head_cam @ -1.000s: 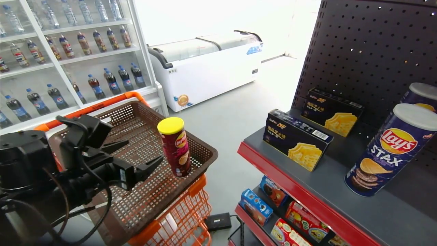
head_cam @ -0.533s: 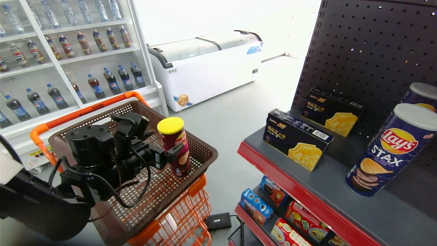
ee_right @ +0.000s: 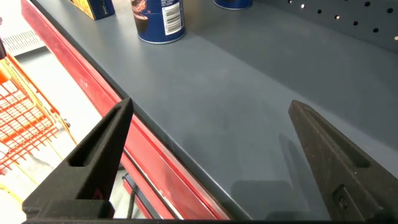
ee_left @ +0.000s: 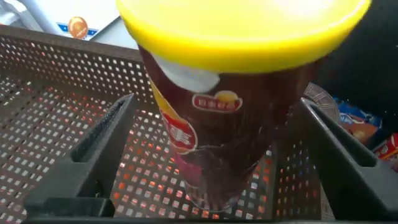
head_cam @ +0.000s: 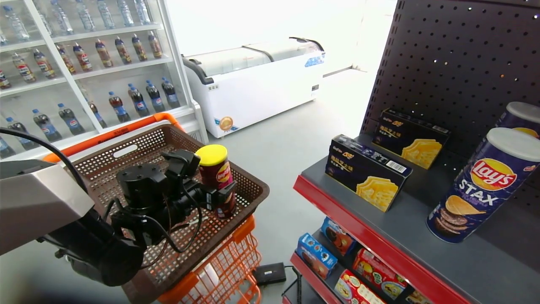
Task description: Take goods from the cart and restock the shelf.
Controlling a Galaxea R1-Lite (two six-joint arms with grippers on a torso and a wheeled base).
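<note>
A maroon chip can [head_cam: 216, 181] with a yellow lid stands upright in the brown perforated basket [head_cam: 253, 185] on top of the orange cart [head_cam: 228, 270]. My left gripper [head_cam: 214, 185] is open around the can's middle, one finger on each side. In the left wrist view the can [ee_left: 230, 124] stands between the fingers of that gripper [ee_left: 214, 109], with a small gap on both sides. My right gripper [ee_right: 211, 107] hangs open over the grey top shelf [ee_right: 249, 124] and holds nothing. The shelf [head_cam: 405, 228] with its red edge stands to the right of the cart.
Two tall blue chip cans [head_cam: 485, 190] and two dark cracker boxes [head_cam: 367, 173] stand on the shelf before a black pegboard [head_cam: 455, 63]. Snack boxes [head_cam: 316, 255] fill the lower shelf. A bottle cooler [head_cam: 84, 71] and a white chest freezer [head_cam: 257, 80] stand behind the cart.
My left arm has moved forward and right across the basket, and its open fingers now straddle the can. The can has stayed put.
</note>
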